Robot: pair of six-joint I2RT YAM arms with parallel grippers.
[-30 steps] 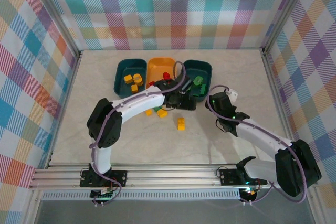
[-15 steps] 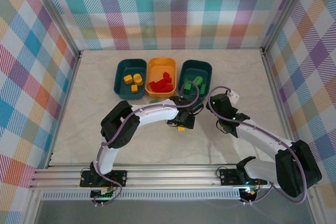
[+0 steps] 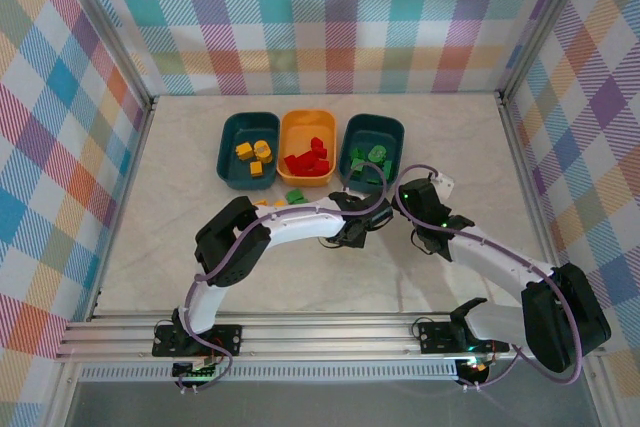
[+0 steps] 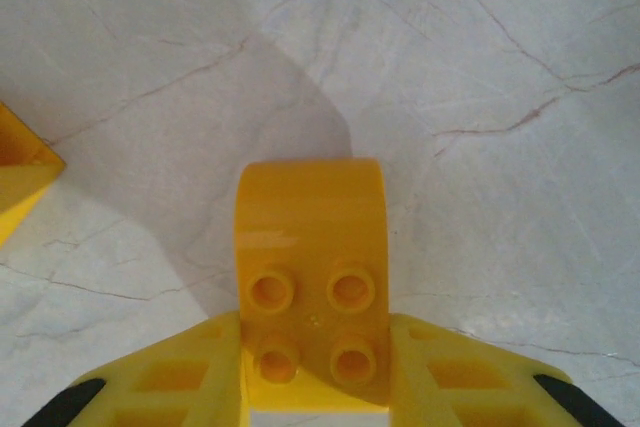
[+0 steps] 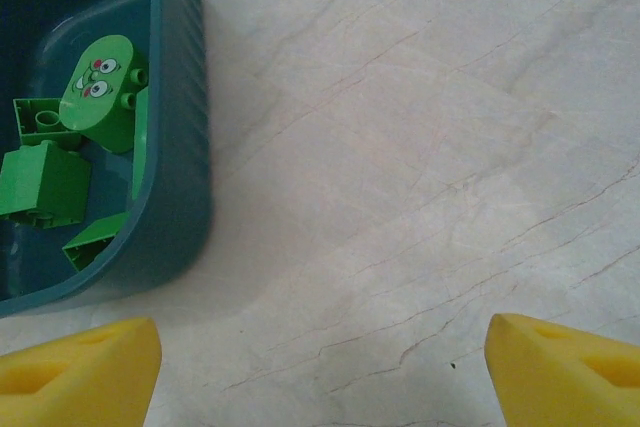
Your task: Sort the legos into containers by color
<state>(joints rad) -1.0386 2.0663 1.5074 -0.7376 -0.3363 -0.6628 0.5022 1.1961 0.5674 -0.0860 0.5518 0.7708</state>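
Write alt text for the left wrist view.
A yellow lego brick with four studs and a rounded far end sits clamped between the two yellow fingers of the left claw at the bottom of the frame, against a pale marbled table. A corner of another yellow piece pokes in at the left edge.
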